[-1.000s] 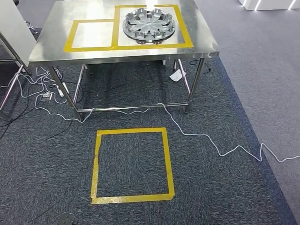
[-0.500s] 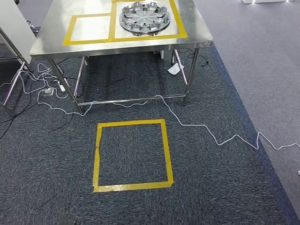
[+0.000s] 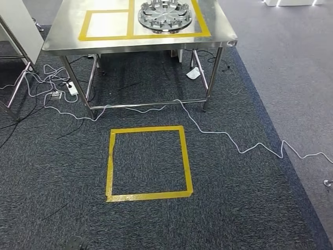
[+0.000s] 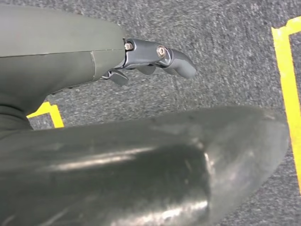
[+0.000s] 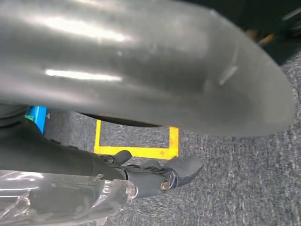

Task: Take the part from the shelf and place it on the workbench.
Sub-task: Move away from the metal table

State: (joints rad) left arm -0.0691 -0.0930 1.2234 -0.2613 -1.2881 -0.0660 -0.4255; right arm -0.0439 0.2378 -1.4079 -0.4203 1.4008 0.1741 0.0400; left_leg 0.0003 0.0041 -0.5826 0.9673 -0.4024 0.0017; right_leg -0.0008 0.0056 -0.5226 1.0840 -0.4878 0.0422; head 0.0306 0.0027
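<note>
Both arms hang down over the carpet. The left hand holds nothing, its dark fingers stretched nearly straight. The right hand also grips nothing, fingers extended (a clear glossy cover lies beside it). At the top of the head view, the part, a round ribbed metal disc, lies on the polished steel workbench inside yellow tape. A yellow taped square marks the coarse dark carpet at centre frame.

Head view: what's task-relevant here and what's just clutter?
Job:
- round metal part, inside the taped outline on the bench
- steel workbench
- yellow tape square on the carpet

Lying about:
- white cable across the carpet
- power strip under the bench
- white scrap near a bench leg
</note>
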